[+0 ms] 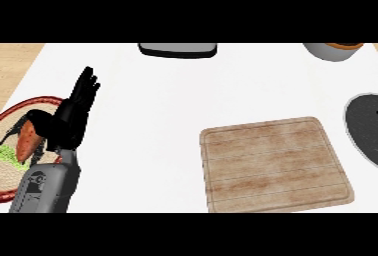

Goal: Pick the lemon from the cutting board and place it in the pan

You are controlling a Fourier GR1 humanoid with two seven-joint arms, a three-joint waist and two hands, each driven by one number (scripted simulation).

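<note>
— Nearest us, the grey left forearm (46, 190) comes in from the lower edge. Its black left hand (68, 119) stands upright at the bench's (162, 100) left side, by a plate (22, 105). The fingers are straight, spread, and holding nothing.

— And the lemon?

— We cannot find it. The cutting board (273, 162), centre-right, shows no lemon. The pan (365, 127) is only a dark sliver at the right edge, with nothing yellow in that part. Our right hand is out of view.

— So how do we do this well?

— We judge that the lemon is either carried off-frame or in the pan's hidden part. If carried, we should bring it low over the pan's middle, clear of the rim, before letting go. A lemon rolls.
</note>
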